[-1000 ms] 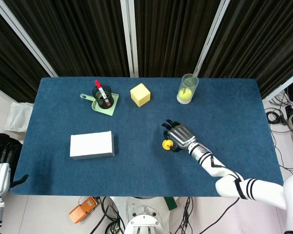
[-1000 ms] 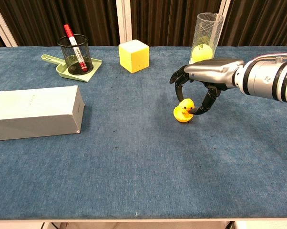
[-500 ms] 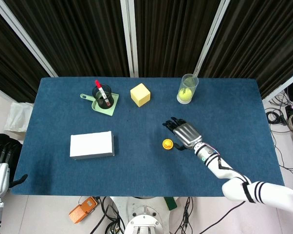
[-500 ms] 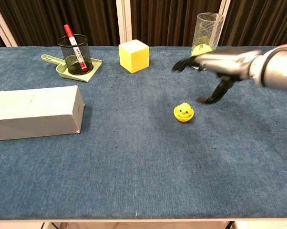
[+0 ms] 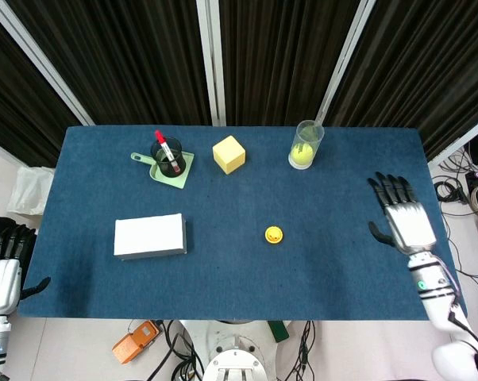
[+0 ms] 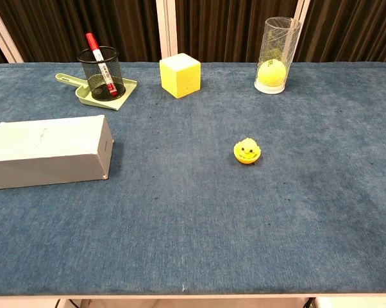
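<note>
On blue table (image 5: 223,262): one duck (image 5: 274,234); both hands (image 5: 403,216) spread, empty.

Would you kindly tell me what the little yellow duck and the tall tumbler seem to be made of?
Yellow duck: probably soft rubber or vinyl, given its smooth, rounded, faintly glossy look. Tall tumbler: clear plastic or glass, since the ball inside shows through it.

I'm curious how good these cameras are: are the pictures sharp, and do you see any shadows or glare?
Head view: evenly lit and sharp; the right hand shows crisply, and the white box casts only a soft shadow. Chest view: also sharp, with a faint shadow beside the yellow duck, light reflections on the clear tube, and the table's far edge bowing slightly, a hint of lens distortion.
</note>
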`<state>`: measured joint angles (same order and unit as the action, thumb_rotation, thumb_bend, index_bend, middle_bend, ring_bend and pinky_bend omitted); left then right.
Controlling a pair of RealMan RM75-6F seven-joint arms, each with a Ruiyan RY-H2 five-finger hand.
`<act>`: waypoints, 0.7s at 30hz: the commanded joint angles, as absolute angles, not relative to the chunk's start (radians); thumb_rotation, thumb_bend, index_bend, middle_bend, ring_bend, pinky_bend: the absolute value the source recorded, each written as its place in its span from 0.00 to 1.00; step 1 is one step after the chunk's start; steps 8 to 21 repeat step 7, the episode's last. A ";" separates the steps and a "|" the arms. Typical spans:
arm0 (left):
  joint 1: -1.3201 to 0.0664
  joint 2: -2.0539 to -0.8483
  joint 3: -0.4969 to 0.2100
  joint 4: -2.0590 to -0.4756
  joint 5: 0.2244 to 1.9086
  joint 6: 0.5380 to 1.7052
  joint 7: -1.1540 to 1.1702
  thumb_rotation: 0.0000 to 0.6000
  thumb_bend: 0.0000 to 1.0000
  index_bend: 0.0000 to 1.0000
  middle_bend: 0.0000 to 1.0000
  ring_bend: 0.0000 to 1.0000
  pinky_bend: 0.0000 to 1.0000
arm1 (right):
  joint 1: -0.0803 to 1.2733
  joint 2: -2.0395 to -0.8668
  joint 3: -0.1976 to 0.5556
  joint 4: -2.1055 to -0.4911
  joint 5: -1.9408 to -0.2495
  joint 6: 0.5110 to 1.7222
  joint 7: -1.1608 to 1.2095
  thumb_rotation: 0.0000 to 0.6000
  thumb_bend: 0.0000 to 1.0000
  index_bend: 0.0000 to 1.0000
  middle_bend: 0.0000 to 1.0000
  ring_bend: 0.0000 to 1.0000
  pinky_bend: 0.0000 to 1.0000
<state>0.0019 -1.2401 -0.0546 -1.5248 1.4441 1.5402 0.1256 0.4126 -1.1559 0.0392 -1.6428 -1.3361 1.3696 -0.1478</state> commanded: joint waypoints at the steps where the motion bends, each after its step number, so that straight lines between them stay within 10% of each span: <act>1: 0.000 -1.241 -0.056 -1.526 1.446 1.542 0.128 1.00 0.07 0.12 0.05 0.03 0.00 | 0.255 -1.123 -0.019 -1.650 -1.406 1.540 -0.053 1.00 0.46 0.00 0.01 0.00 0.05; 21: -0.005 -1.244 -0.057 -1.528 1.452 1.544 0.135 1.00 0.07 0.12 0.05 0.03 0.00 | 0.192 -1.121 -0.036 -1.642 -1.454 1.584 0.001 1.00 0.46 0.00 0.01 0.00 0.05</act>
